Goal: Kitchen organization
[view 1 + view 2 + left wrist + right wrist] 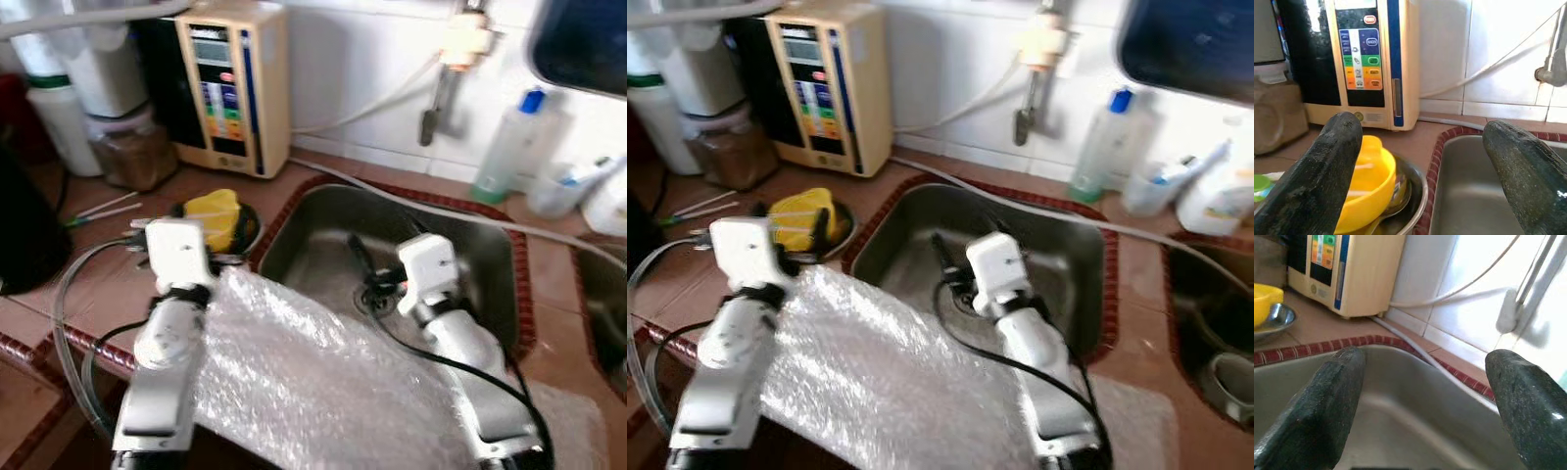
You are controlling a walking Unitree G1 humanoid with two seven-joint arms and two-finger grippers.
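We count 2 grippers, both spread wide and gripping nothing: our left gripper [1422,171] hovers beside 1 yellow bowl [1365,188] nested in 1 steel dish [1409,208], our right gripper [1425,406] over 1 steel sink [490,250]. 1 crinkled bubble-wrap sheet [304,382] hides the counter edge [59,338].

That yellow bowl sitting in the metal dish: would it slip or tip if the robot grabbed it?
The yellow bowl looks like thin plastic, so probably light. It sits tilted in the metal dish, so a nudge may rock it. Its smooth, glossy rim might slide between the open left gripper fingers.
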